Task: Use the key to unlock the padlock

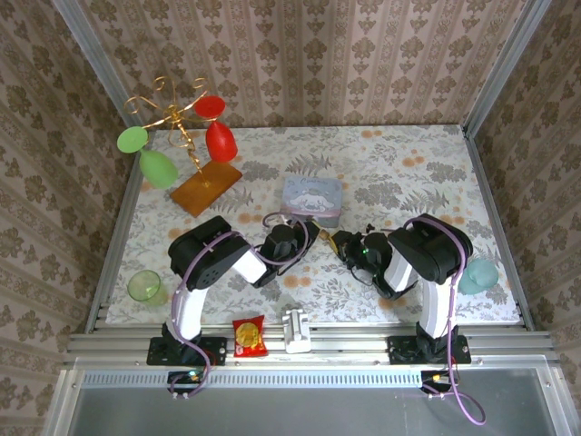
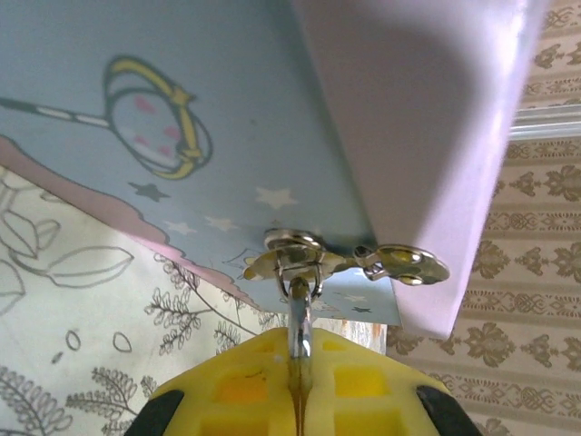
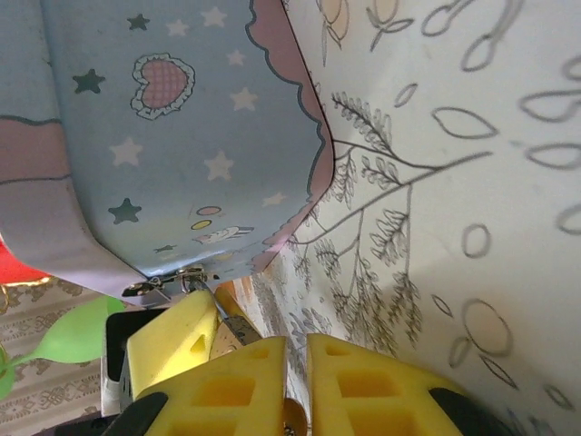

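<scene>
i see the left end effector (image 2: 298, 372) pinching the tiny brass-gold padlock (image 2: 300, 318) by its thin silver shackle, long axis pointing from the fingers straight up to the silver clasp (image 2: 295, 250) on the pale blue cartoon tin (image 2: 136, 73), right end effector (image 3: 297, 372) fingers close together, grip i cannot tell

The table (image 1: 427, 182) is covered with a pale floral cloth. 1 pale blue cartoon tin (image 1: 312, 198) sits on it near the middle. At the far left corner stands 1 wooden base (image 1: 205, 187) carrying a gold wire rack (image 1: 172, 113). 1 green cup (image 1: 143, 285) rests at the left edge and 1 teal cup (image 1: 478, 275) at the right edge.
</scene>
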Tool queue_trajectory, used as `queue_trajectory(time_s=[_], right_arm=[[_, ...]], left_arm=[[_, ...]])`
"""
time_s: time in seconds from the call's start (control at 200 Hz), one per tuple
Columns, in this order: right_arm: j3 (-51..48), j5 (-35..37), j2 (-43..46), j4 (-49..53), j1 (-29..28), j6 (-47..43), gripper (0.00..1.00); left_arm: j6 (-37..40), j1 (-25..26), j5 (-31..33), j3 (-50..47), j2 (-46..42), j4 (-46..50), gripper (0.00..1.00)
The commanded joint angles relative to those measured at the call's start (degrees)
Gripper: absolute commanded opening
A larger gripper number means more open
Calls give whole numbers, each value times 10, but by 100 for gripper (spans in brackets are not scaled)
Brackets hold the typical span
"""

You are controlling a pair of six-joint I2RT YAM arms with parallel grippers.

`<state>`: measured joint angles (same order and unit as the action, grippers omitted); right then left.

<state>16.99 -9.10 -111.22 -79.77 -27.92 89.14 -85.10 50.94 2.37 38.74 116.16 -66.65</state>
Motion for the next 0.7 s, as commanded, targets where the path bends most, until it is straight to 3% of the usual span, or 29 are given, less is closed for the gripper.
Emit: queue_trajectory(time_s=[0.0,0.3,0.385,0.615,0.695], right_arm=[[-17,30,-10,63,-5,-26,15],[-38,43,-3,61,-2,-37,23],[-40,39,14,77,1,-46,19],[-25,13,12,78,0,-47,20],[-34,19,17,76,3,-44,13]], left_arm=[[8,14,-61,2,-1,-90,0],[27,6,-52,-16,-3,-90,0],[28,4,-55,-23,-3,-90,0],[35,2,-55,-29,-7,-90,0],[50,0,-55,-30,-14,-89,0]])
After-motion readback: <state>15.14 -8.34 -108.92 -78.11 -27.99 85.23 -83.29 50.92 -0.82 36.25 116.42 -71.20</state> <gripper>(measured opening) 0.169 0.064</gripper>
